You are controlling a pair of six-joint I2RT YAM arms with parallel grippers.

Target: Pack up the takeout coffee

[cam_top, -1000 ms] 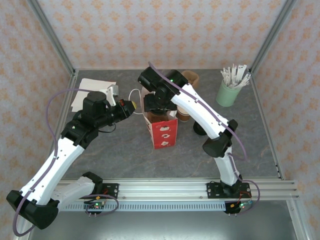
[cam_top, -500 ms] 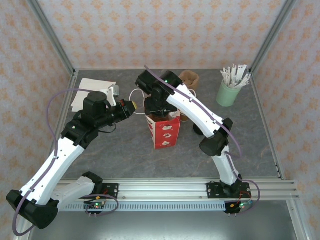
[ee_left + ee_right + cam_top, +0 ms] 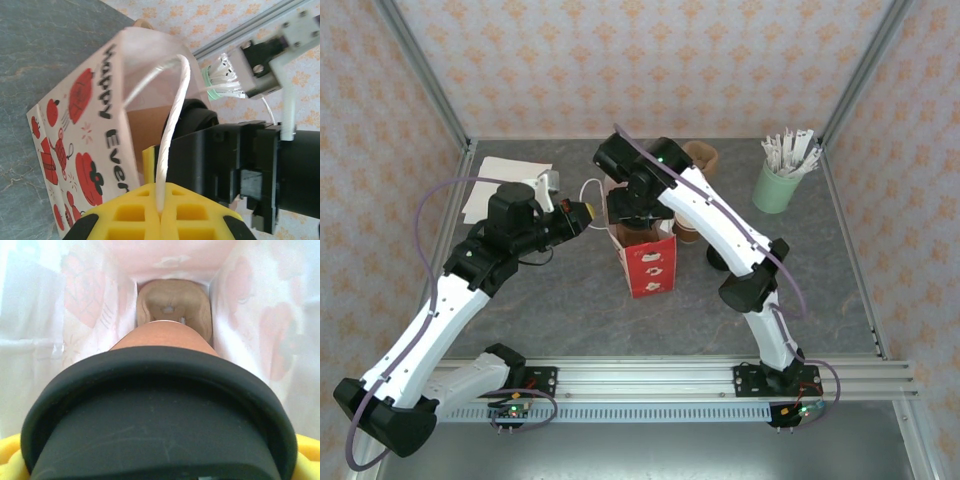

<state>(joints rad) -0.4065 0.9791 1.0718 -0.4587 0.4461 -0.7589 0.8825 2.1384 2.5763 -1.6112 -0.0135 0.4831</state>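
Two arms meet at a red-and-white bag (image 3: pixel 650 268) standing upright near the middle of the table (image 3: pixel 570 310), its mouth open upward.

From 9 o'clock of the bag, the left gripper (image 3: pixel 160 214) is pinched tight on the bag's white string handle (image 3: pixel 172 130). The string runs up out of the seam between the yellow fingers and loops over to the bag's top edge. The bag's printed side, with red pumpkins and black lettering, faces this wrist camera.

From above, the right gripper (image 3: pixel 634 210) reaches down into the bag's mouth. Its jaws stand wide around the coffee (image 3: pixel 160 410), whose black lid sits close to the wrist camera between the yellow fingers (image 3: pixel 9 452). The coffee's brown side tapers away below the lid. The coffee hangs upright inside the bag, with the pale bag walls on both sides. Below it, at the bag's floor, lies a brown pulp tray (image 3: pixel 172 307); whether the coffee's base touches it cannot be told.

Elsewhere on the table, a mint-green cup (image 3: pixel 775 187) of paper-wrapped sticks stands at 2 o'clock of the bag, well apart from it. A brown pulp stack (image 3: pixel 701 156) sits at 1 o'clock, near the back edge. White sheets (image 3: pixel 492 180) lie at 10 o'clock, partly under the left arm. Just at 3 o'clock of the bag, a dark round thing (image 3: pixel 718 259) shows from under the right arm, too hidden to identify.
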